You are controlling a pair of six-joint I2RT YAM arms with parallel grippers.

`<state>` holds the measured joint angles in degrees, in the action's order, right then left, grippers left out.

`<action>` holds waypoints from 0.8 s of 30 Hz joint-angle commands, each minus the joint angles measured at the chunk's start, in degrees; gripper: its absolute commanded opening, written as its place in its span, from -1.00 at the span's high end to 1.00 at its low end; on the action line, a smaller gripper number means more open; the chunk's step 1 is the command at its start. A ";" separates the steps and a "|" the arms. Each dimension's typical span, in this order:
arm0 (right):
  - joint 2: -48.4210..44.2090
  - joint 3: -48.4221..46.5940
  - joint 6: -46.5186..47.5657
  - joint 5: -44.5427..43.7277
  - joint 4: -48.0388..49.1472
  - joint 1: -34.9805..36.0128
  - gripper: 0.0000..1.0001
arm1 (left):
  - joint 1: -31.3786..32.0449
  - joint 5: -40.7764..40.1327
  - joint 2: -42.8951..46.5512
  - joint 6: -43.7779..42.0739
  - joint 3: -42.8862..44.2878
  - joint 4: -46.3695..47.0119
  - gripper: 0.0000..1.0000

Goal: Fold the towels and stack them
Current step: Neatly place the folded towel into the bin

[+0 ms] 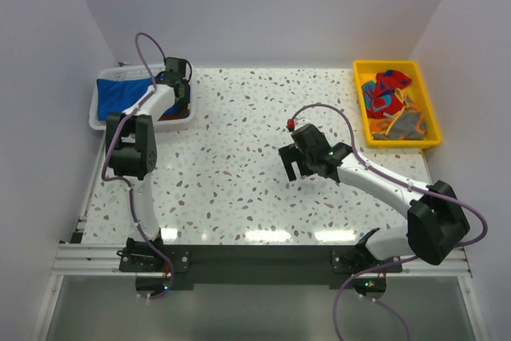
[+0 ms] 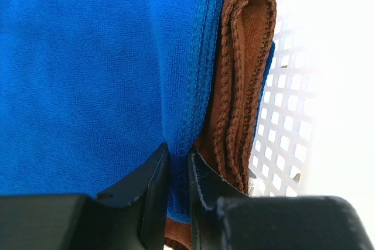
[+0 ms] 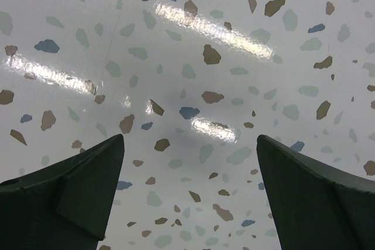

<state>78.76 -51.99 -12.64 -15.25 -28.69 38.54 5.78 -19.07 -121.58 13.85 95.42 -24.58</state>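
Blue towel (image 2: 88, 74), brown towel (image 2: 243, 74) in basket (image 2: 287, 121), left gripper (image 2: 179, 155) pinching blue hem, right gripper (image 3: 190, 144) spread; crumpled towels (image 1: 391, 101) in tray (image 1: 387, 64) remain.

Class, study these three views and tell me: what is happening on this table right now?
The left pincer pinches the hem of a royal blue cloth towel in the white lattice plastic basket, beside a folded rust-brown cloth towel. The right pincer hangs open over the speckled table, holding nothing. Crumpled colourful towels lie unfolded in the yellow plastic tray.
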 commanded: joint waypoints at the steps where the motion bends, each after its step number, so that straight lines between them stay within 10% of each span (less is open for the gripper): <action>1: -0.19 0.39 -0.89 0.92 1.44 -0.31 -0.96 | 0.46 0.88 3.02 -0.84 2.93 0.32 0.54; 12: 0.51 0.48 -0.89 1.45 1.62 -0.31 -0.96 | -1.47 -0.53 2.05 0.74 4.07 -1.35 0.47; 24: 0.34 0.04 -0.98 1.80 1.62 -0.31 -0.95 | -1.74 10.10 3.98 -1.63 2.58 0.32 1.00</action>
<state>79.40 -51.99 -12.84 -13.80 -28.60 38.54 4.19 -13.80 -121.54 13.67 96.99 -26.22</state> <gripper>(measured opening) 0.978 0.050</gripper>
